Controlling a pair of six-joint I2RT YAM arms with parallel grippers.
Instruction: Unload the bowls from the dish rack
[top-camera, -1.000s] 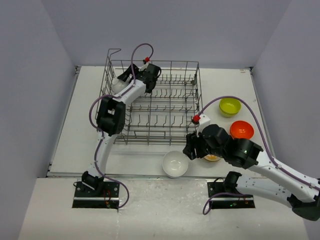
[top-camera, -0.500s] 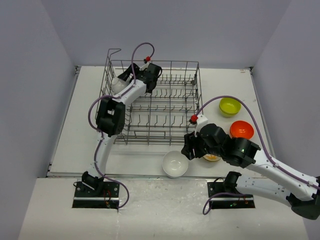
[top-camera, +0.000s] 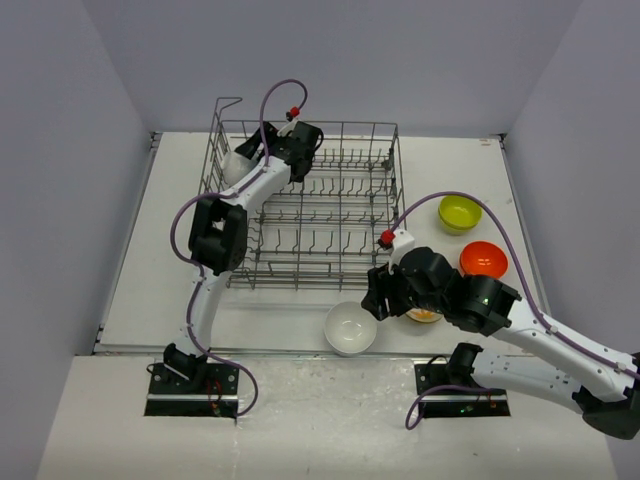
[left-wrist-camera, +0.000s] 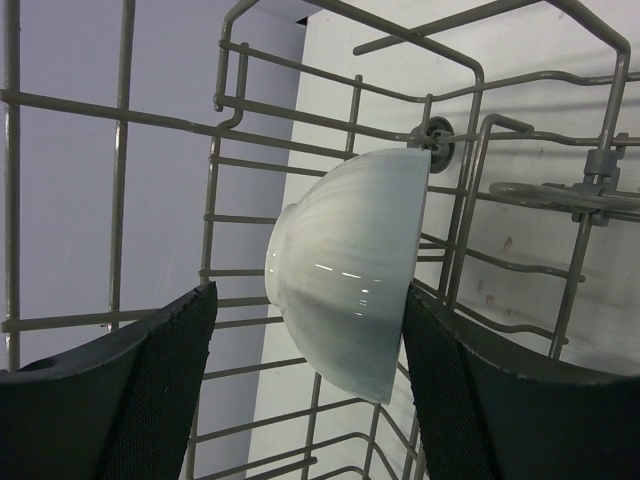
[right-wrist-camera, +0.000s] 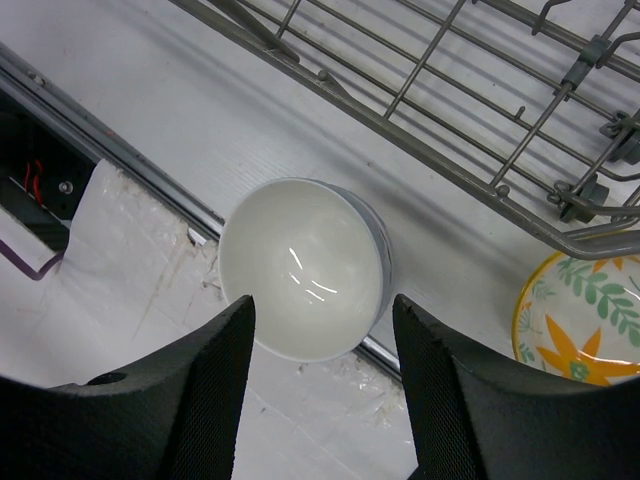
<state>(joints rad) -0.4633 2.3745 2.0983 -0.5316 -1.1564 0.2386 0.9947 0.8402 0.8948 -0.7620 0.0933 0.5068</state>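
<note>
The grey wire dish rack stands at the back of the table. One white bowl stands on edge in its far left corner. My left gripper is open around that bowl: the right finger is at its rim, the left finger stays clear of it. Another white bowl sits upright on the table near the front edge. My right gripper hangs open just above this bowl, holding nothing.
A floral bowl lies partly under the right arm, with an orange bowl and a yellow-green bowl behind it on the right. The rack's front rail runs close behind the right gripper. Grey walls enclose the table.
The left gripper's jaws have narrowed around the white bowl in the rack. The right arm has shifted slightly left over the table's white bowl.
</note>
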